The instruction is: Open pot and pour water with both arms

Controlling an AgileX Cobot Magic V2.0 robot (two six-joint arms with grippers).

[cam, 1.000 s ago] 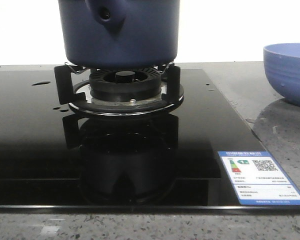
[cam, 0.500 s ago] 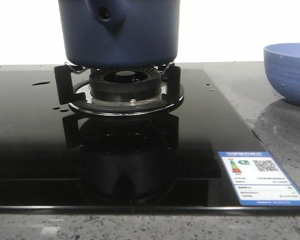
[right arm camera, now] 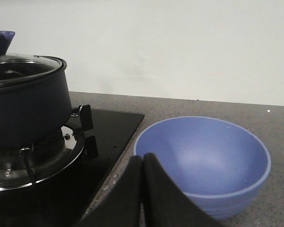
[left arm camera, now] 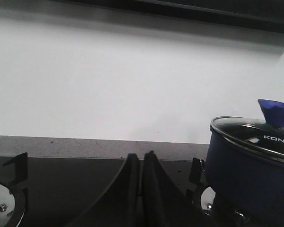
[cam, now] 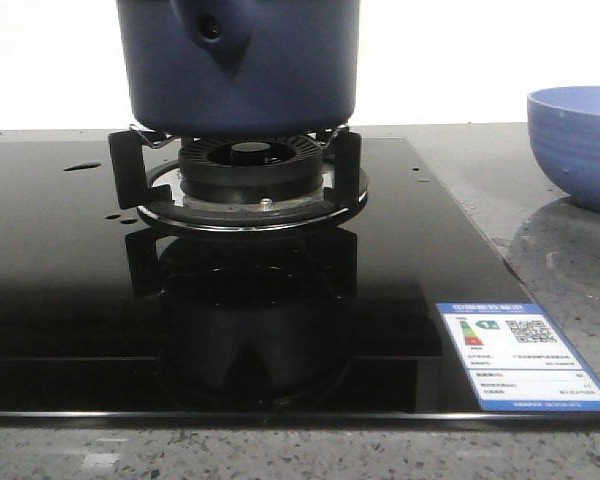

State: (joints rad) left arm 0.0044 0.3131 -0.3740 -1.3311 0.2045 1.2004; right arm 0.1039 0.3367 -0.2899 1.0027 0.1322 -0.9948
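Black glass hob [cam: 70,300] carrying the pot [cam: 238,65] on its burner [cam: 248,170].
Lid [left arm camera: 255,135] is sitting on the pot; the bowl [right arm camera: 202,163] is resting right of the hob. Left gripper [left arm camera: 141,163] and right gripper [right arm camera: 143,165] are pressing their fingers together, holding nothing.

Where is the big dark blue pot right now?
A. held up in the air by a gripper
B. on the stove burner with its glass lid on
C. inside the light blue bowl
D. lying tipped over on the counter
B: the pot sits on the burner stand, and its glass lid covers it.
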